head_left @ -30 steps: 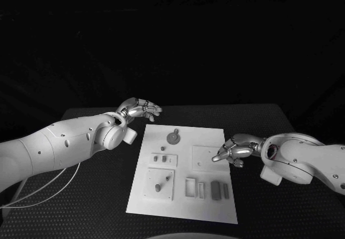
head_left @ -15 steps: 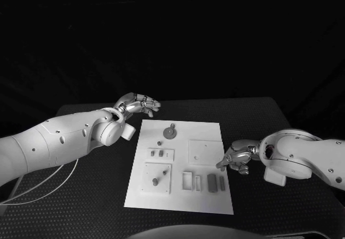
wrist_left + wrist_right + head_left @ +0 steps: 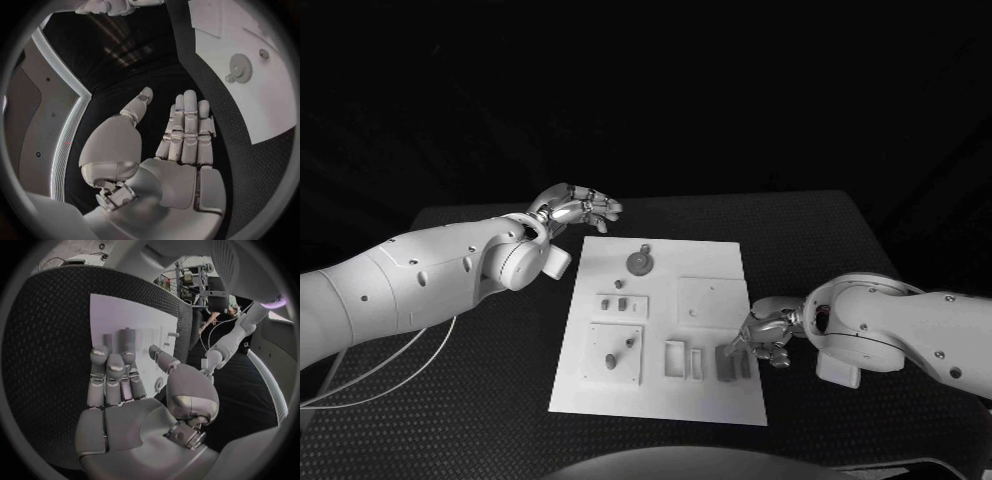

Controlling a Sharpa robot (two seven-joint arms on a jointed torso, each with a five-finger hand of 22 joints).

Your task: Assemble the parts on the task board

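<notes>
1. Hovering at the board's [image 3: 711, 390] right edge, the right hand [image 3: 764, 335] holds nothing, fingers loosely apart.
2. Just beside it, toward the left arm, lie two dark bars [image 3: 734, 363], long axes running away from the robot.
3. Left hand [image 3: 578, 208], empty, hangs well apart beyond the far corner; I judge the right nearer.

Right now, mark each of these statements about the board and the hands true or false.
1. The left hand holds a part. False: it holds nothing, hovering off the task board's far left corner.
2. The right hand is over the board's right edge. True.
3. The round gear-like part lies near the board's far end. True.
4. The right hand rests on the gear-like part. False: it is well apart from it, by the near slots.
</notes>
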